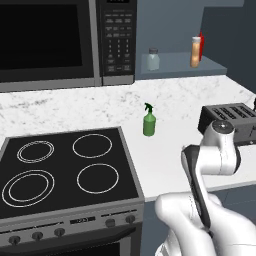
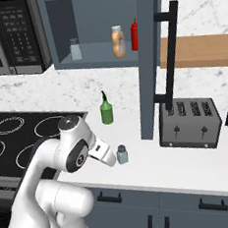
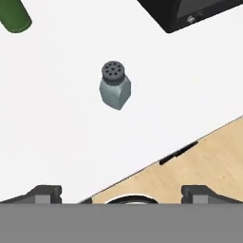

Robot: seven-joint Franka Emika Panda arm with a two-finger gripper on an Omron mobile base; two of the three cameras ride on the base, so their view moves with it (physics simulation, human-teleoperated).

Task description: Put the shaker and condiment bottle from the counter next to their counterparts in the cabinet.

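Note:
The small pale grey-blue shaker (image 3: 115, 86) with a dark holed cap stands upright on the white counter (image 3: 61, 123), close to its front edge, also seen as the shaker (image 2: 122, 154). My gripper (image 3: 122, 193) hovers above it, open, with nothing between its fingertips (image 3: 45, 193). On the blue-grey cabinet (image 2: 100, 58) shelf, the orange condiment bottle (image 2: 118, 41) stands right beside the slim red squeeze bottle (image 2: 134, 35). A second shaker (image 2: 75, 49) stands at the left of that shelf. The same shelf items appear as the shaker (image 1: 153, 59) and the condiment bottle (image 1: 195, 51).
A green spray bottle (image 2: 105, 109) stands mid-counter behind the shaker. The black toaster (image 2: 190, 123) sits to the right. The open cabinet door (image 2: 147, 58) with a black handle hangs over the counter. The stove (image 1: 65, 170) and microwave (image 1: 60, 40) are on the left.

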